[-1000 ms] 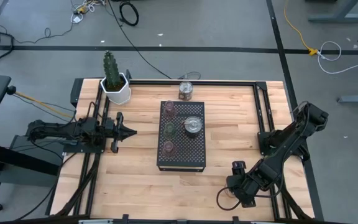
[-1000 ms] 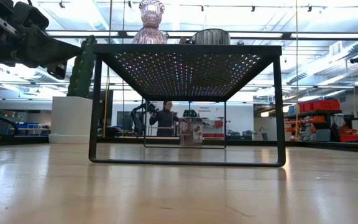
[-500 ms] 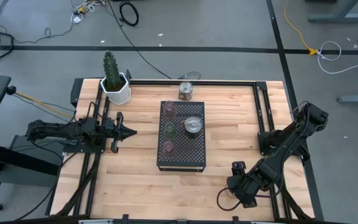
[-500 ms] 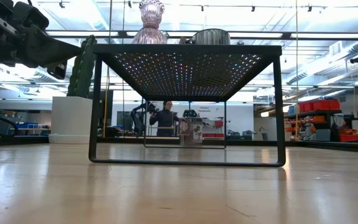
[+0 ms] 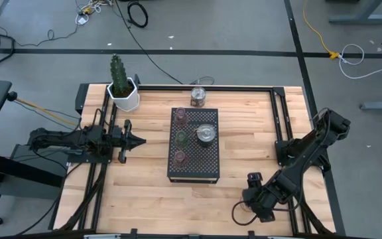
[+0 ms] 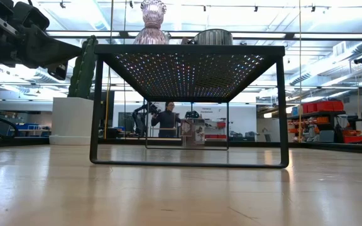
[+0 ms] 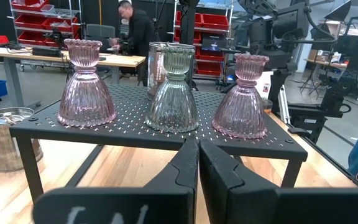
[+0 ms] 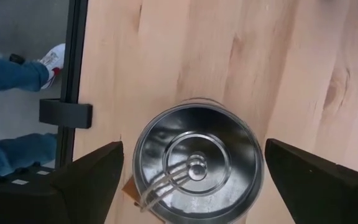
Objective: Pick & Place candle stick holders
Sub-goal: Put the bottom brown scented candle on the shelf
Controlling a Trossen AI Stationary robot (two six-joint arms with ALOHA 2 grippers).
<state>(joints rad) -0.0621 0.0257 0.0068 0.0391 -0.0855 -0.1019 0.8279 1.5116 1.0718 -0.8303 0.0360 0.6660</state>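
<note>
A black perforated stand (image 5: pixel 207 166) in the middle of the table bears two pink candle stick holders (image 5: pixel 180 116) (image 5: pixel 180 158), a green one (image 5: pixel 181 137) and a silvery one (image 5: pixel 205 134). Another silvery holder (image 5: pixel 198 97) stands on the table behind the stand. A third silvery holder (image 8: pixel 197 158) stands on the table near the front right. My right gripper (image 8: pixel 194 180) hangs over it pointing down, open, one finger on either side. My left gripper (image 7: pixel 197 162) is shut and level, left of the stand (image 7: pixel 166 134), holding nothing.
A cactus in a white pot (image 5: pixel 123 93) stands at the far left corner. Black frame rails (image 5: pixel 290 153) run along the table's edges. A person's jeans and shoe (image 8: pixel 17 71) show beyond the table's edge by my right gripper. Bare wood lies either side of the stand.
</note>
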